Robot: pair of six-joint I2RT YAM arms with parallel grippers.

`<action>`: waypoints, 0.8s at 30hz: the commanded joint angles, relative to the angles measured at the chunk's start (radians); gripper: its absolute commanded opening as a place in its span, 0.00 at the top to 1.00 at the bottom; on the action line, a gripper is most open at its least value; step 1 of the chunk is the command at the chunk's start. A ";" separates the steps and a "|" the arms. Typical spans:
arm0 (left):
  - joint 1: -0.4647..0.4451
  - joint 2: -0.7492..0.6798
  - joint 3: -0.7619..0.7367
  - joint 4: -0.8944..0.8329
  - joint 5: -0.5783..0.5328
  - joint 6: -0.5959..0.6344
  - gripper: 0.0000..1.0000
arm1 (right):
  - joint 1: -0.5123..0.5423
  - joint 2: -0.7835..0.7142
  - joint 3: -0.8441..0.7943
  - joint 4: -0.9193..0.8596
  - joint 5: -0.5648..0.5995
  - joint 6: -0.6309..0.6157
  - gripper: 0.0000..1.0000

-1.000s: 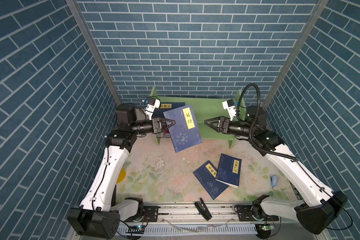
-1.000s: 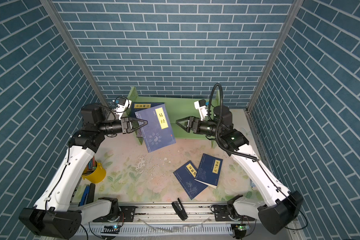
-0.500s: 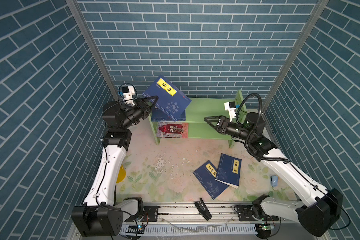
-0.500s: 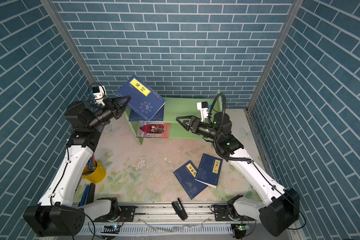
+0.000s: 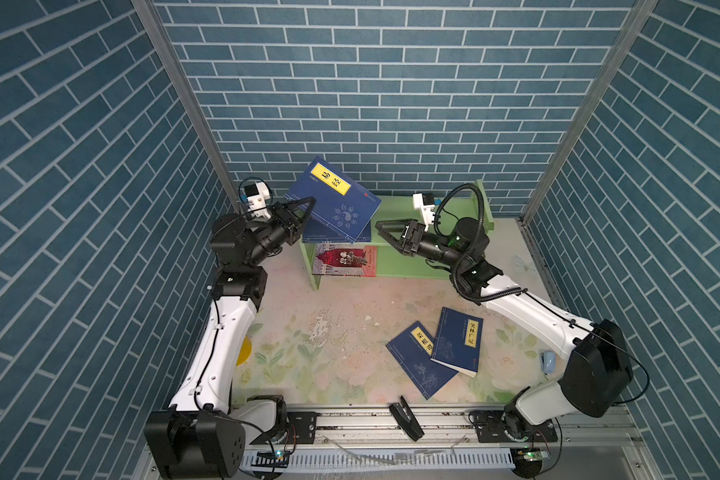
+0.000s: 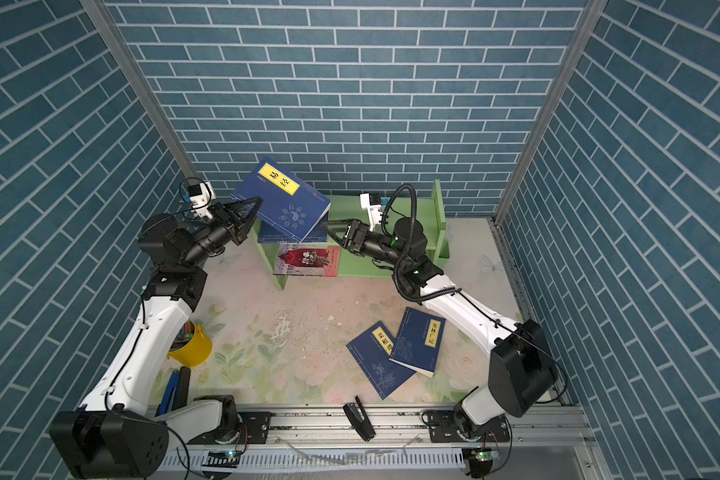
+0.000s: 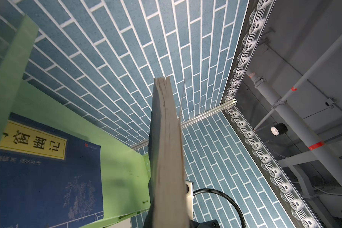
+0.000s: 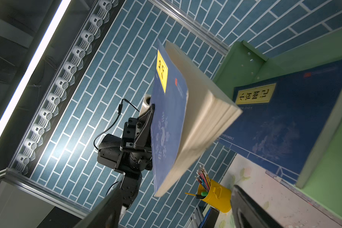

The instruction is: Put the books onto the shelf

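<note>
Top views: L fingers [image 5: 310, 202] clamp blue book [image 5: 337, 203], tilted, over shelf [image 5: 395, 209]; R fingers [image 5: 391, 222] spread, empty.

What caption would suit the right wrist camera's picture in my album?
Left gripper holds a dark blue book aloft near the green shelf, where a second blue book lies.

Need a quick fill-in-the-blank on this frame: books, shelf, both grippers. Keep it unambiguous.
1. The left gripper is shut on the raised book, whose title label is ___.
2. The right gripper is ___ and holds nothing.
3. The red-covered book lies on the ___ tier of the shelf.
4. ___ blue books lie overlapping on the table.

Missing words: yellow; open; lower; Two.
</note>
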 commanded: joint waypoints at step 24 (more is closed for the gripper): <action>-0.041 -0.052 -0.093 0.071 -0.027 -0.003 0.89 | 0.041 0.228 0.248 0.226 -0.043 0.170 1.00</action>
